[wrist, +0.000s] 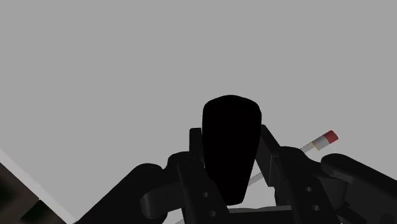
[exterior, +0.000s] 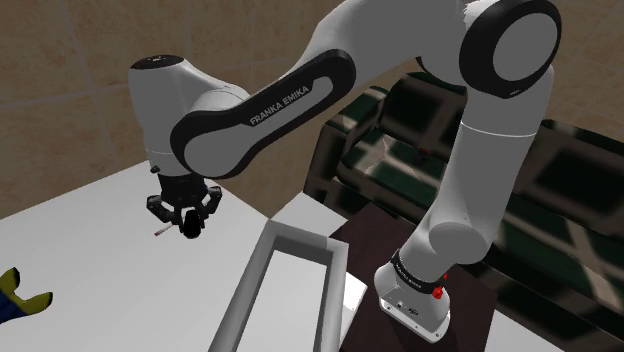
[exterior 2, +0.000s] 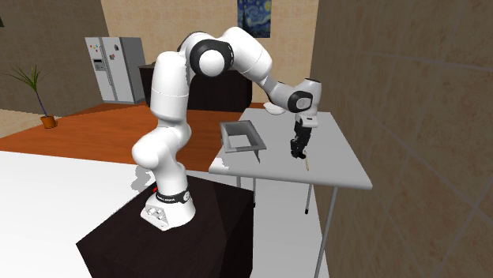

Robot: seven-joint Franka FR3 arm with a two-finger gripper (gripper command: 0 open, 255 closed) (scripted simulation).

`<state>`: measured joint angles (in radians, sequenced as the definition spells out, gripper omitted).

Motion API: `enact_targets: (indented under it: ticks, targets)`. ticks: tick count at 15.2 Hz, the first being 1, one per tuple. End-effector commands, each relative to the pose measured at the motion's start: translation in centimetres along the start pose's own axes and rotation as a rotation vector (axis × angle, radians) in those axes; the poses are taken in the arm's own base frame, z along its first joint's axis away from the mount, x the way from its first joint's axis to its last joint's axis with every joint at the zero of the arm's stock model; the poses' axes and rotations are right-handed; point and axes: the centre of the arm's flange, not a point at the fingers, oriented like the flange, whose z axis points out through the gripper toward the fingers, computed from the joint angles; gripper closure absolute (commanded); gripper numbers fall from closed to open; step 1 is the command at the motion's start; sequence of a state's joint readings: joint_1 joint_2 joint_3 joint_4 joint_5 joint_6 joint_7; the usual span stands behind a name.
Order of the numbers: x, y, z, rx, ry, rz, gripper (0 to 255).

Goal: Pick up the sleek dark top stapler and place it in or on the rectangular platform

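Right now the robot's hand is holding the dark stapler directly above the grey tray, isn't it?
Not quite. The gripper does hold the dark stapler, but not above the grey tray: the shoulder view shows it over the bare table beside the tray, close to a pencil.

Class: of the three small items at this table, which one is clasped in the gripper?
The black stapler, held by the gripper. The red-tipped pencil and the yellow-and-blue object lie loose on the table.

White arm, glossy black joints, FRANKA EMIKA lettering, all-black end effector.
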<state>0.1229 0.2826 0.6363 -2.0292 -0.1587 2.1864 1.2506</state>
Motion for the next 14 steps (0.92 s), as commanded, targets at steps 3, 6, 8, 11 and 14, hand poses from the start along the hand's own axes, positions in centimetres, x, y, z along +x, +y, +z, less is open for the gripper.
enact_targets:
  ticks: [3,6,8,11,14]
  targets:
    - [-0.1,0.1,-1.5,-0.001,0.0,0.0,255]
    - [-0.2,0.2,-3.1,-0.001,0.0,0.0,255]
    - [-0.3,0.2,-4.2,-0.001,0.0,0.0,255]
    - [-0.4,0.3,-5.8,-0.001,0.0,0.0,255]
    - [-0.4,0.3,-7.3,-0.001,0.0,0.0,255]
